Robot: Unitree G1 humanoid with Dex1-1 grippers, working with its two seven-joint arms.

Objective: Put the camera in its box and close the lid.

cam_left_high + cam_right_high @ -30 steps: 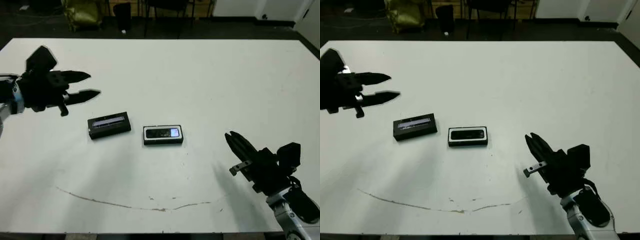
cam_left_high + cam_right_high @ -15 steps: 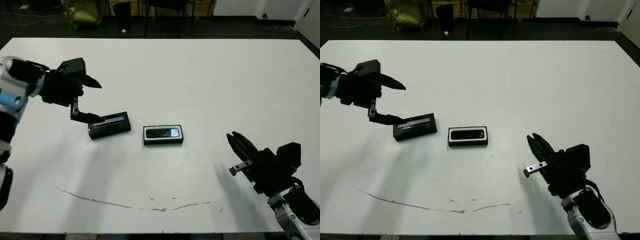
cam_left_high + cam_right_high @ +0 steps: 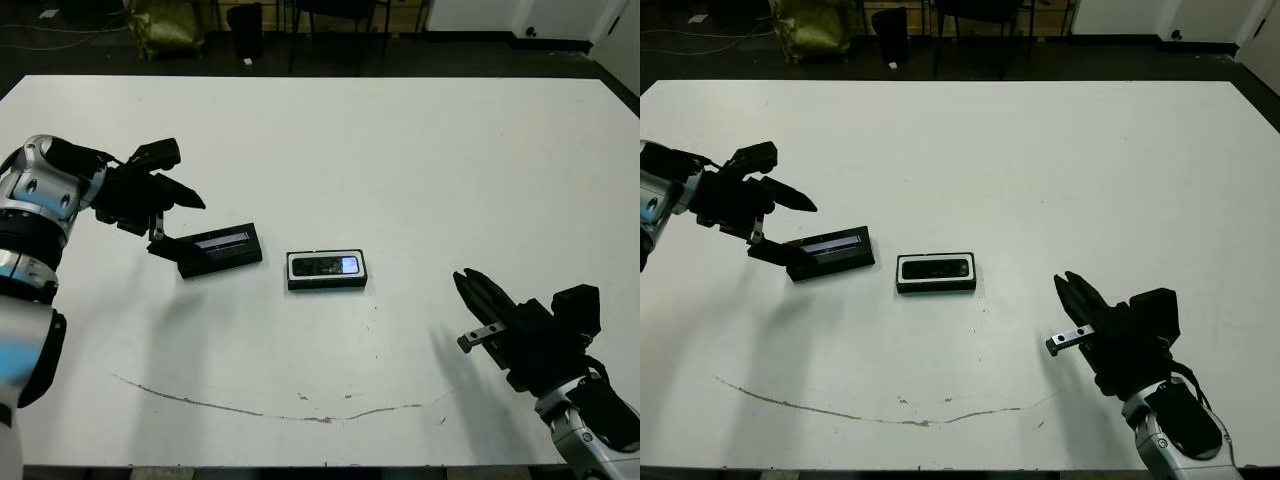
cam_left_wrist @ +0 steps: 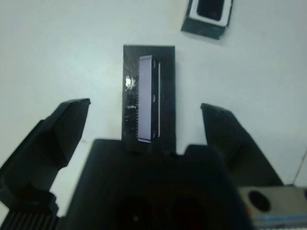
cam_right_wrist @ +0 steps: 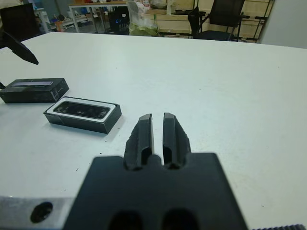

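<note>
The black lid (image 3: 220,248) with its pale stripe lies flat on the white table, left of centre. My left gripper (image 3: 182,226) is open at the lid's left end, one finger on each side of that end; in the left wrist view the lid (image 4: 148,93) runs out from between the fingers (image 4: 55,136). Just right of the lid sits the box (image 3: 327,284), white-lined, with the camera (image 3: 322,266) lying inside it, bluish patch up. My right gripper (image 3: 463,280) hovers at the front right, shut and holding nothing, well clear of the box (image 5: 103,125).
A thin brown scuff line (image 3: 270,410) crosses the table near its front edge. Beyond the far edge stand dark chairs and a yellow bag (image 3: 165,25). White tabletop (image 3: 450,160) stretches between the box and the right arm.
My left arm has come down and toward the lid; its open fingers now straddle the lid's left end. The lid, box and right gripper have stayed put.
</note>
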